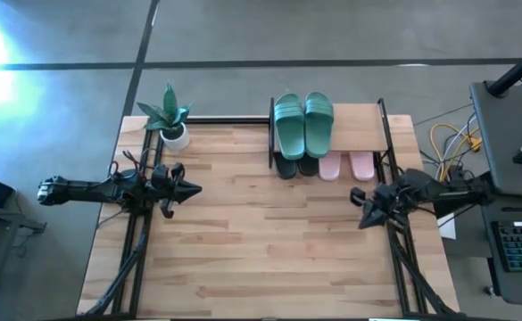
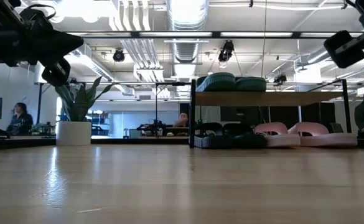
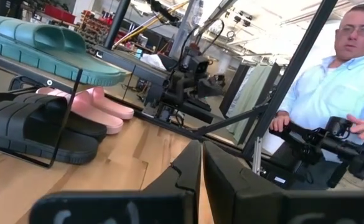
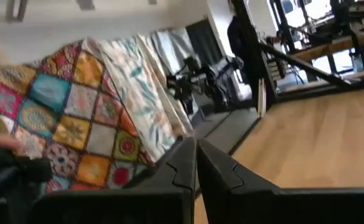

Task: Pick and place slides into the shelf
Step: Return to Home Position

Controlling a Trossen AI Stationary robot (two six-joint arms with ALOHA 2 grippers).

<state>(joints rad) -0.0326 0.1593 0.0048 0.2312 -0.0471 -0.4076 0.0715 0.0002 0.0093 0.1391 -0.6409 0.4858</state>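
While grippers (image 1: pixel 192 189) (image 1: pixel 363 212) apart, open tabletop (image 1: pixel 269 241) before shelf (image 1: pixel 359 125).

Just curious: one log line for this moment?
green slides on shelf top | black slides, pink slides underneath | left gripper shut, empty | right gripper shut, empty

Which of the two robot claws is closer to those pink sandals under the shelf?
The right one. The right gripper hangs close to the pink slides, just off the shelf's right front corner; the left gripper is far across the table, near its left edge.
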